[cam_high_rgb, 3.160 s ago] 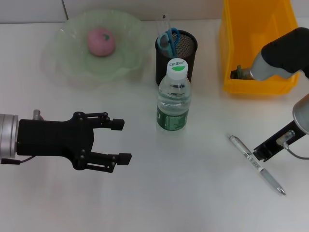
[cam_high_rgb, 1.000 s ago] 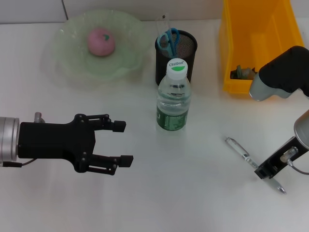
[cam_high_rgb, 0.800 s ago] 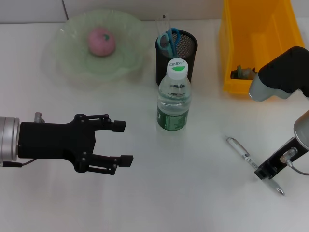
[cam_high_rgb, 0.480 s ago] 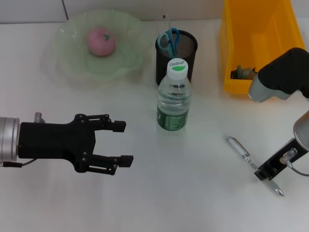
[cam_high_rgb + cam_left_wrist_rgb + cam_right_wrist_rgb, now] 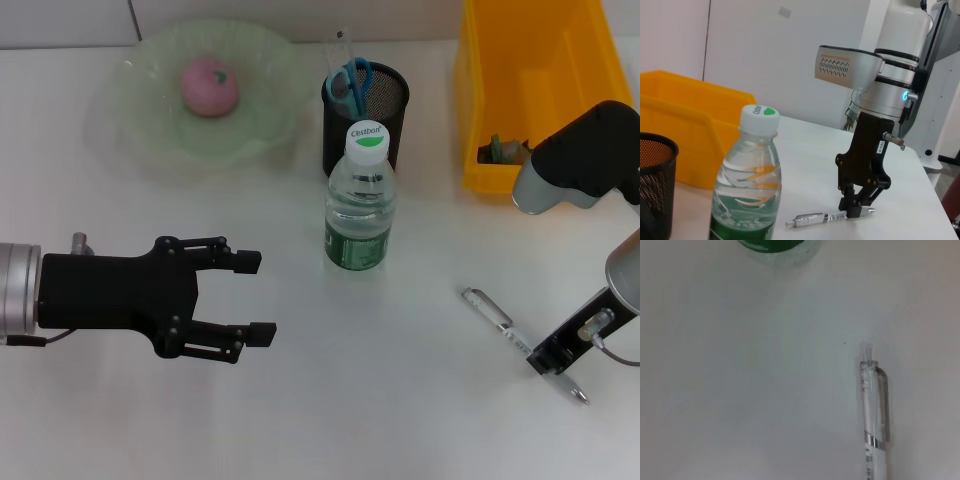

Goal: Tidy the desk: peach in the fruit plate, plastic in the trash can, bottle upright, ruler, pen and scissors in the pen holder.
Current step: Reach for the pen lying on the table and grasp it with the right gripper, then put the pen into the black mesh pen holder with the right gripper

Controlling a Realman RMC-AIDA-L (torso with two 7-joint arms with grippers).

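The pen (image 5: 497,320) lies flat on the desk (image 5: 380,400), its long axis diagonal (clip end toward the bottle (image 5: 360,200)). The right gripper (image 5: 856,209) jaws clamp its far end; the left gripper (image 5: 255,296) jaws are apart.

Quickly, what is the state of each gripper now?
Left gripper: open, holding nothing.
Right gripper: shut on the pen, which lies on the table.

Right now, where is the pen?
In the head view the pen lies flat on the table at the robot's right, below the yellow bin and right of the bottle, with the right hand closed around its lower half.
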